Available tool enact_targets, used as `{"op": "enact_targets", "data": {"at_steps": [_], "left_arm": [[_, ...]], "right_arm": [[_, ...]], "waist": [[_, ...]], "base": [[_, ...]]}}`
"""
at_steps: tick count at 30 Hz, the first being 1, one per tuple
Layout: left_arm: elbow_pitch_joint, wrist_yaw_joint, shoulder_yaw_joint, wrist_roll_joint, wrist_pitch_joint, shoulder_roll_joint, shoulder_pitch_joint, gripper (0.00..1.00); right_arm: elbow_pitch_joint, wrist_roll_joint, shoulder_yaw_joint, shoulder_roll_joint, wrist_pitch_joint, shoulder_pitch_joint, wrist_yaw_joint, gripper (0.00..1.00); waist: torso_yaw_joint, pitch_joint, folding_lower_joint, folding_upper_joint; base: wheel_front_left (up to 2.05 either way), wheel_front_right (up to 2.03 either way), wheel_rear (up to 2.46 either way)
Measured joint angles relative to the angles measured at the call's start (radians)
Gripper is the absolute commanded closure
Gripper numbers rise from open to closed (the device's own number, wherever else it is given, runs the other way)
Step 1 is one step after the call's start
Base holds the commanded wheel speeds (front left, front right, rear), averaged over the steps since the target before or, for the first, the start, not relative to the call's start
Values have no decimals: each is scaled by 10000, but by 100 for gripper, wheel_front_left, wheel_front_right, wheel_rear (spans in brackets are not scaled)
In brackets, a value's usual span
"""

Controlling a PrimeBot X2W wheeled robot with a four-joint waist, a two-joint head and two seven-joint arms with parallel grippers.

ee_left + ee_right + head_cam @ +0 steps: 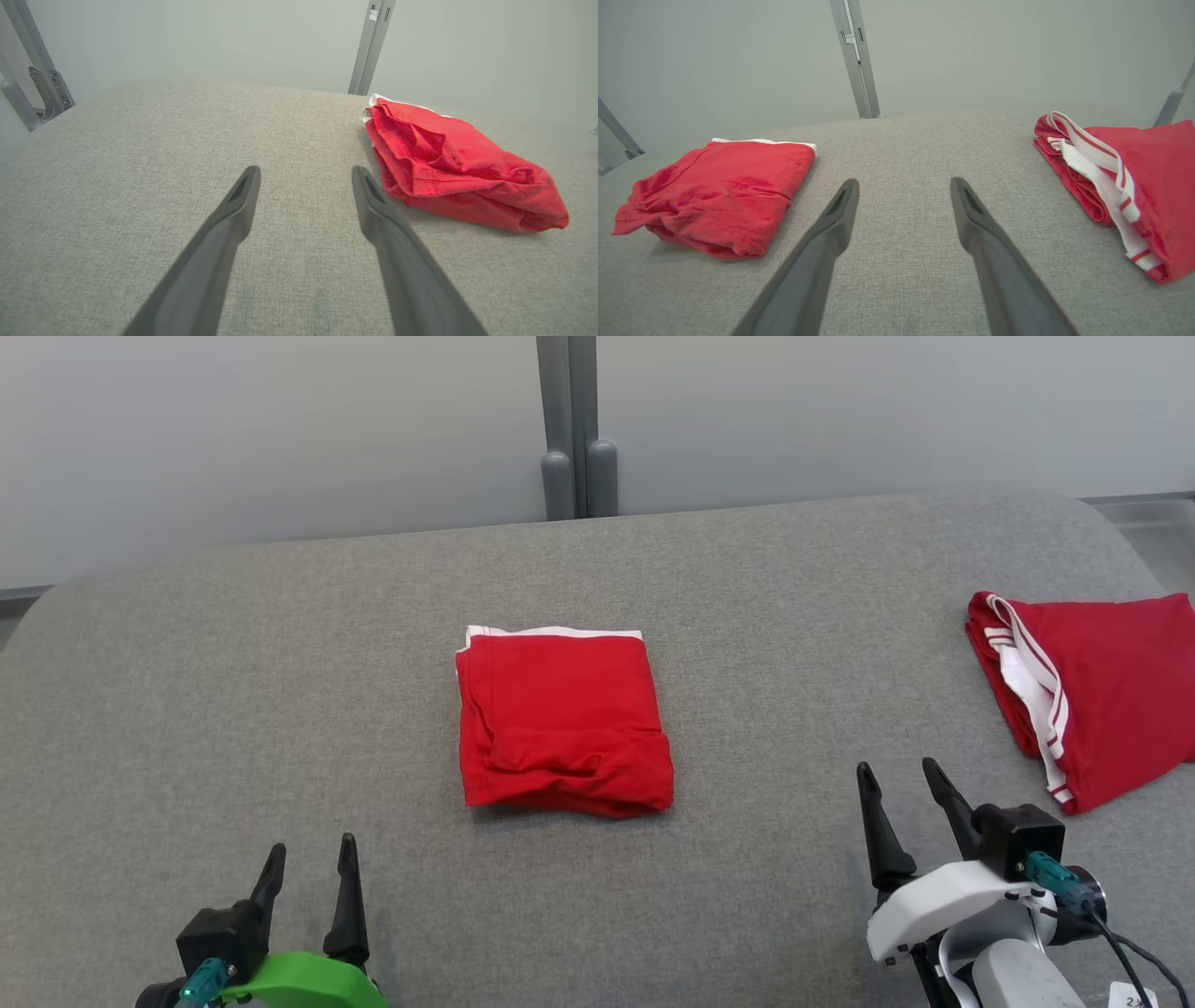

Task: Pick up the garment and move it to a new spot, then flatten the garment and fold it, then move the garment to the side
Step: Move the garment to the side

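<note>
A red garment (560, 723) with a white band along its far edge lies folded into a compact rectangle at the middle of the grey cushioned surface (280, 709). The left wrist view has it at the right (448, 172), and the right wrist view has it at the left (719, 191). My left gripper (311, 861) hovers open near the front left, well short of the garment, with nothing between its fingers. My right gripper (901, 782) is open at the front right, also apart from it.
A second red garment (1092, 691) with white and red striped trim lies folded at the right edge of the surface, close to my right gripper; it appears at the right of the right wrist view (1125, 186). A grey metal post (574, 429) stands behind the surface against a pale wall.
</note>
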Motion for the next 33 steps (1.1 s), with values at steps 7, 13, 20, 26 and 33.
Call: {"op": "enact_targets", "data": {"at_steps": [7, 13, 20, 26, 33], "left_arm": [[-247, 0, -608, -155, 0, 0, -161, 0], [-299, 6, -1114, -267, 0, 0, -527, 0], [-360, 150, -1674, -502, 0, 0, -890, 0], [-382, 228, -1814, -637, 0, 8, -976, 0], [-458, 303, -2000, -748, 0, 10, -1084, 0]], "right_arm": [[84, 17, -102, 4, 0, -128, 0, 0], [470, 255, 4, 6, 0, -728, 0, 0], [1383, 706, 339, 12, 0, -1812, 0, 0], [2491, 961, 627, 25, 0, -2712, 0, 0], [3933, 1170, 332, 10, 0, -3572, 0, 0]], "waist": [[404, 370, 0, 0], [882, 863, 0, 0], [1839, 1500, 0, 0], [2684, 1953, 0, 0], [3419, 2393, 0, 0]], "base": [[0, 0, 0], [0, 0, 0], [0, 0, 0], [0, 0, 0], [0, 0, 0]]}}
